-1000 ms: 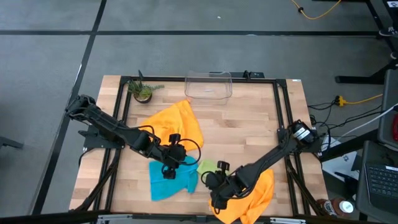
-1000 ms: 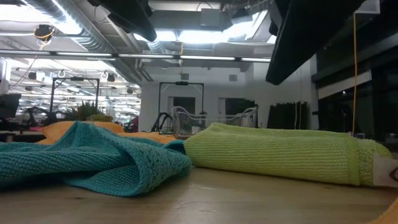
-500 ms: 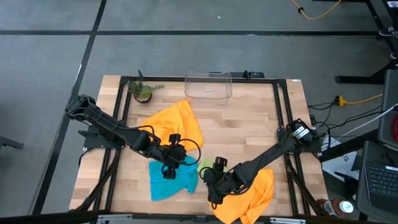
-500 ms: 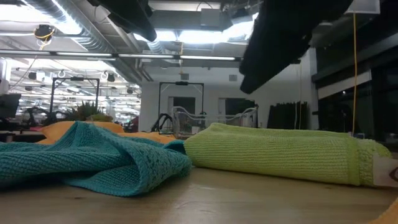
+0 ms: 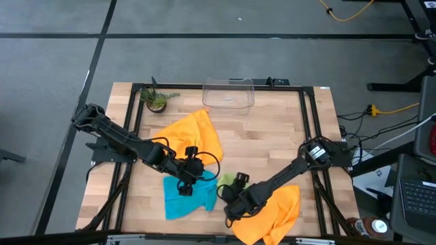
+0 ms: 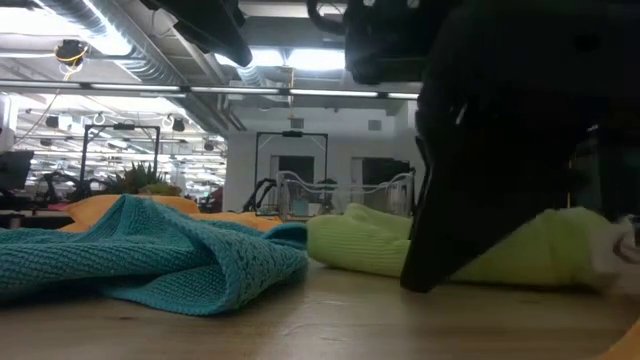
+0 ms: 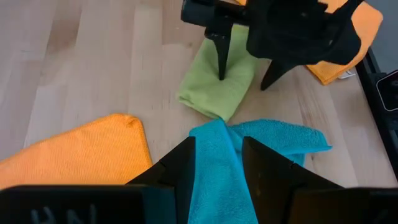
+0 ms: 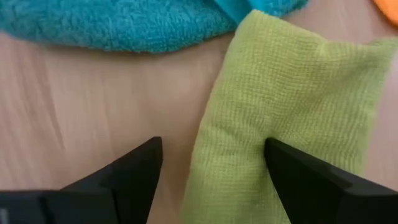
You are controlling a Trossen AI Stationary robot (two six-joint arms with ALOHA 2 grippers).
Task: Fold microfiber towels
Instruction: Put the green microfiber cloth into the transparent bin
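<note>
Near the table's point(image 5: 286, 129) front edge, wide-open right gripper point(image 7: 244, 70) straddles the folded green towel point(image 7: 216, 87), holding nothing; left gripper point(image 7: 217, 163) hovers above the crumpled teal towel point(image 7: 249, 162); both orange towels point(image 5: 194, 136) remain unfolded.

Beyond my light wooden counter point(image 5: 272, 143) lies grey tiled floor point(image 5: 204, 58); exposed silver ceiling ducts point(image 6: 110, 30) and bright ceiling lights point(image 6: 290, 58) hang overhead.

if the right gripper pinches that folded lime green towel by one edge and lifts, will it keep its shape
Probably not. The lime green towel is soft knit cloth, so its fold would likely fall open. It looks light, and the open right gripper may drag it across the wooden table.
</note>
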